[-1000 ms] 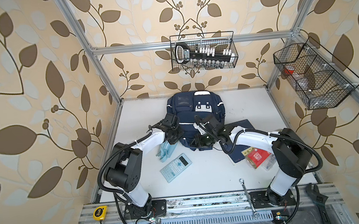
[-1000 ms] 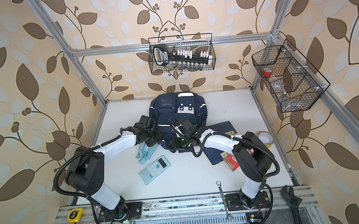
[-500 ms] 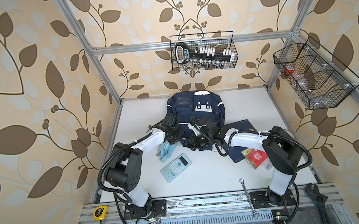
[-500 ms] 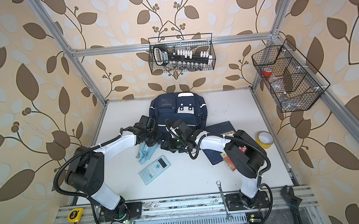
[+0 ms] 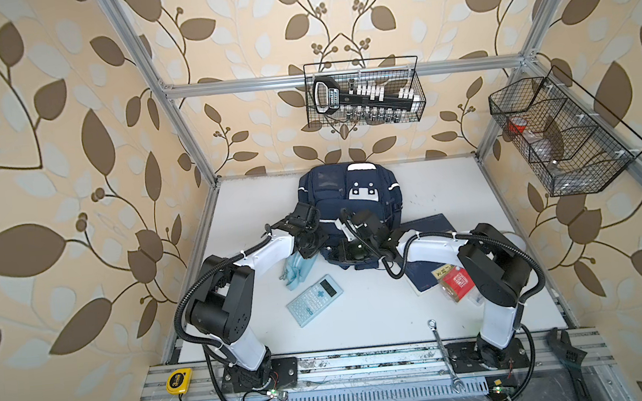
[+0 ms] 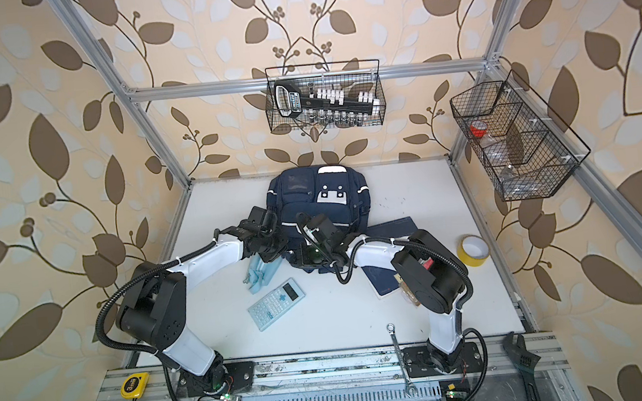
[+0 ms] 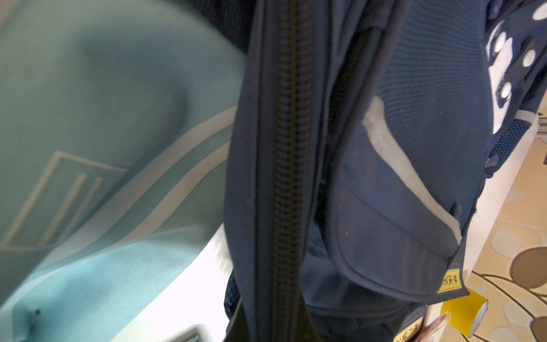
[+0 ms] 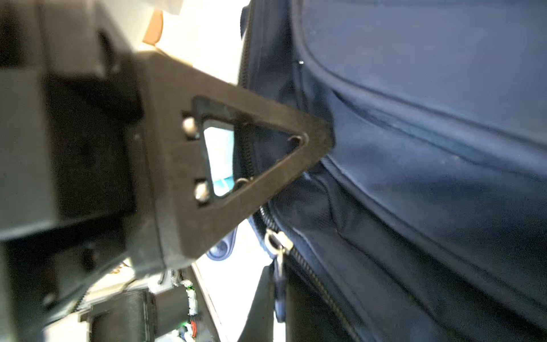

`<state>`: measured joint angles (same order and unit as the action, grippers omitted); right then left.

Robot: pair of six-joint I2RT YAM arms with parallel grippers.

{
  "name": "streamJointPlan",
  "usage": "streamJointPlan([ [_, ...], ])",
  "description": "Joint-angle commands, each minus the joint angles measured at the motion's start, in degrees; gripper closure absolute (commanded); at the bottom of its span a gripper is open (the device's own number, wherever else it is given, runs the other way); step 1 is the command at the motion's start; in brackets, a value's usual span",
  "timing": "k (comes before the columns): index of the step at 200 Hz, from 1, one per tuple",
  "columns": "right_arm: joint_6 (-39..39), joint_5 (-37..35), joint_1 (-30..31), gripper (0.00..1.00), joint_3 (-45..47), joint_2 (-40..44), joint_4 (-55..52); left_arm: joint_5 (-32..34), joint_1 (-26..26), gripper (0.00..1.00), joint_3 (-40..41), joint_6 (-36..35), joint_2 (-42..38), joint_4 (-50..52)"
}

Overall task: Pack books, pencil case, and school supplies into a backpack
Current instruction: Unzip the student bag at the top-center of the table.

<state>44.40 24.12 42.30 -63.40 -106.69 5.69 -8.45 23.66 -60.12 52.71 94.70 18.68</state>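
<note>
Right claw (image 5: 347,249) slid left along backpack (image 5: 351,202) near edge since a second ago and went from half-spread to clenched. Tip presses fabric by zip pull (image 8: 278,241); pinch unclear. Left claw (image 5: 308,246) unmoved, clenched on backpack zip band.

Bench (image 5: 492,201): bare room either side of backpack and along front rail. Backpack centred at back wall. Books (image 5: 430,226) beside it, under right arm. Calculator (image 5: 315,299) and pencil case (image 5: 297,270) near left claw. Clear box (image 5: 456,283) at books' near corner.

Table (image 5: 363,326): backpack (image 5: 351,198), pencil case (image 5: 297,271), calc (image 5: 315,300), books (image 5: 428,225), prob. tape (image 6: 472,250).
</note>
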Motion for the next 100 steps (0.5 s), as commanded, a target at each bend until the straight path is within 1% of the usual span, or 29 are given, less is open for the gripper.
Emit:
streamJointPlan([
  [1, -0.83, -1.31, -0.01, 1.0, -0.31, 0.6, -3.06, 2.62, 0.25, 1.0, -1.56, -0.85, -0.91, -0.85],
  [12, -1.98, -2.66, 0.06, 1.0, -0.9, 2.07, -7.41, 3.31, 0.25, 1.0, -1.84, -1.43, -0.74, -0.36],
  [21, -3.51, -4.58, 0.14, 1.0, -1.93, 3.48, -13.5, 4.03, 0.25, 1.0, -1.85, -1.94, -0.74, -0.27],
  [38, -7.45, -12.53, 0.37, 1.0, -5.11, 5.27, -28.15, 5.38, 0.25, 1.0, -1.35, -2.82, -0.7, -0.39],
  [48, -9.24, -16.06, -0.16, 1.0, -5.57, 6.08, -34.56, 6.11, 0.25, 1.0, -1.14, -3.09, -0.55, -0.33],
  [67, -11.74, -20.31, -0.91, 1.0, -1.99, 9.79, -39.48, 7.33, 0.25, 1.0, -1.16, -3.31, -0.8, 0.08],
  [85, -13.84, -25.07, -2.4, 1.0, 1.64, 11.86, -42.78, 7.72, 0.25, 1.0, -1.66, -3.31, -2.69, 1.32],
  [92, -14.62, -27.02, -4.85, 1.0, 2.48, 11.9, -44.15, 8.1, 0.25, 1.0, -1.91, -3.31, -3.99, 1.74],
  [100, -15.4, -31.25, -6.37, 1.0, 2.87, 11.64, -45.34, 8.75, 0.25, 1.0, -2.09, -3.31, -5.61, 2.31],
])
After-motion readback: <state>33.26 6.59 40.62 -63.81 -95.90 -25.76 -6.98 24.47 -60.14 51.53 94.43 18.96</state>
